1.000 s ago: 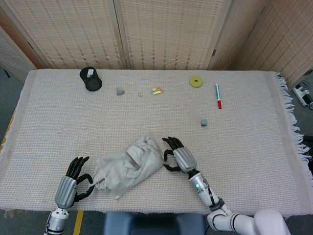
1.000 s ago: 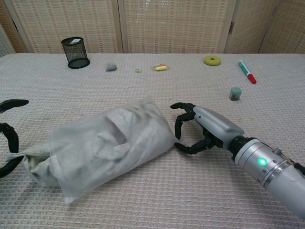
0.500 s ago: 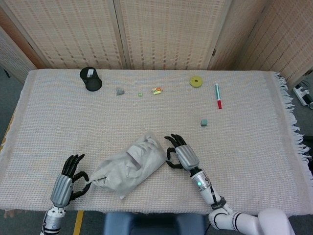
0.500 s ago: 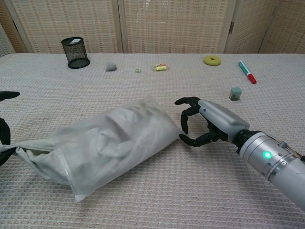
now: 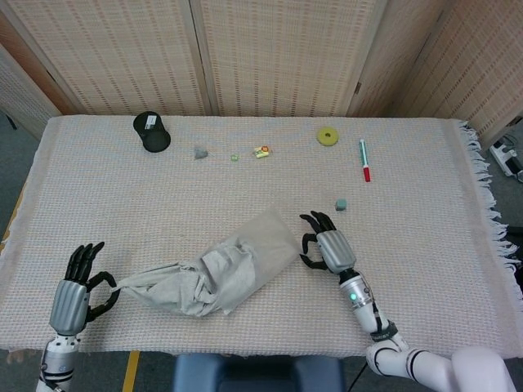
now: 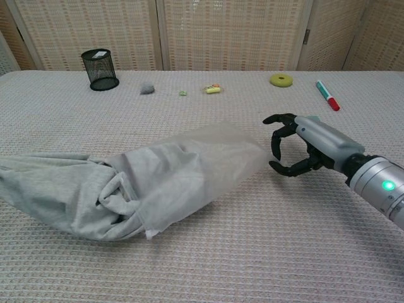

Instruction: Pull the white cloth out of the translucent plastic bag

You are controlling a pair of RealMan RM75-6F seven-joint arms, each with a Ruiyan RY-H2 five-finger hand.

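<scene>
The translucent plastic bag (image 5: pixel 265 245) (image 6: pixel 214 158) lies on its side on the woven tablecloth, mouth towards the left. The white cloth (image 5: pixel 159 286) (image 6: pixel 57 189) is partly out of that mouth, stretched in a long crumpled band to the left, with its other part still bunched inside. My left hand (image 5: pixel 75 286) pinches the cloth's far left end near the table's front edge; the chest view does not show this hand. My right hand (image 5: pixel 328 247) (image 6: pixel 309 148) has its fingers curled at the bag's closed right corner and appears to pinch it.
A black mesh cup (image 5: pixel 152 131) (image 6: pixel 100 69) stands at the back left. Along the back lie a grey lump (image 5: pixel 200 152), a small coloured piece (image 5: pixel 261 151), a yellow-green ring (image 5: pixel 328 136) and a red-green marker (image 5: pixel 364 160). A small grey-green block (image 5: pixel 341 204) sits near my right hand.
My left hand has moved left, drawing the cloth out of the bag's mouth in a long band. My right hand has moved right with the bag's closed end, and the bag has flattened.
</scene>
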